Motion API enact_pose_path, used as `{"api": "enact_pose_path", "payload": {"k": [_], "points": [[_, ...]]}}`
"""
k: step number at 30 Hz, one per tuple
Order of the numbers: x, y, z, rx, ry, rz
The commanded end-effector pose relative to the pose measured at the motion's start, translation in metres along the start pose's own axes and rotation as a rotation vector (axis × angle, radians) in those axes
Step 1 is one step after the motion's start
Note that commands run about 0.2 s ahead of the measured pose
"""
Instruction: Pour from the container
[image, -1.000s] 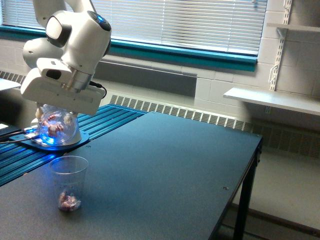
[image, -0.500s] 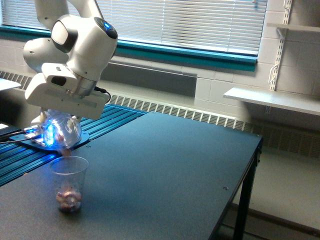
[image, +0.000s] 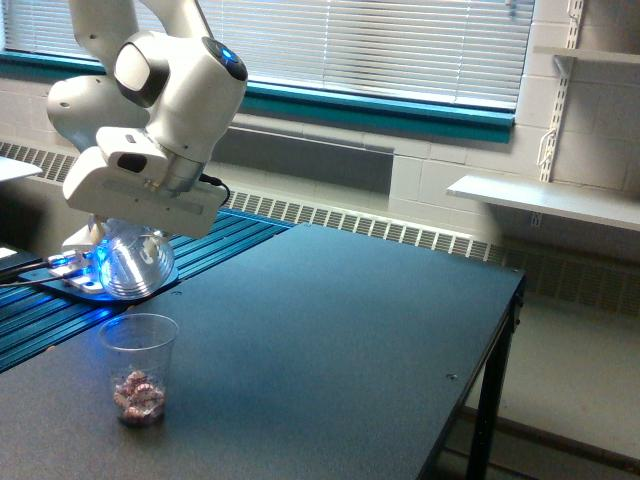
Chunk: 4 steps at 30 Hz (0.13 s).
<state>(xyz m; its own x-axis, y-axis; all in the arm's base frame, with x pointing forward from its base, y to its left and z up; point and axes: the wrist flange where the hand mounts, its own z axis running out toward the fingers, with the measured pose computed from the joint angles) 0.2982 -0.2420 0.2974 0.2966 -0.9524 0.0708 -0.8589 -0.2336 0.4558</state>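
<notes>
The container (image: 137, 262), a small clear rounded cup, hangs tipped under the white arm at the exterior view's left, lit blue from behind, and looks empty. My gripper (image: 140, 245) is shut on it; the fingers are mostly hidden behind the wide white hand. Just below and slightly left stands a taller tapered clear drinking cup (image: 139, 368) on the dark table (image: 330, 330), with a heap of reddish-brown and whitish pieces (image: 138, 392) in its bottom.
A blue ribbed panel (image: 190, 245) with a round glowing base (image: 100, 288) and cables lies behind the cups at the left. The table's right edge (image: 500, 330) drops to the floor. A radiator and blinds run along the back wall.
The container has tipped further and emptied: the pieces seen inside it a second ago now lie in the drinking cup, whose heap has grown. The hand has shifted slightly right.
</notes>
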Motion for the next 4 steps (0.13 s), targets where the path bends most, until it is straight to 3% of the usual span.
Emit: {"api": "enact_pose_path", "payload": {"k": [1, 4], "points": [[-0.0013, -0.0025, -0.0052, -0.003, 0.011, 0.003], [-0.0014, -0.0032, -0.0054, -0.003, 0.013, 0.002]]}}
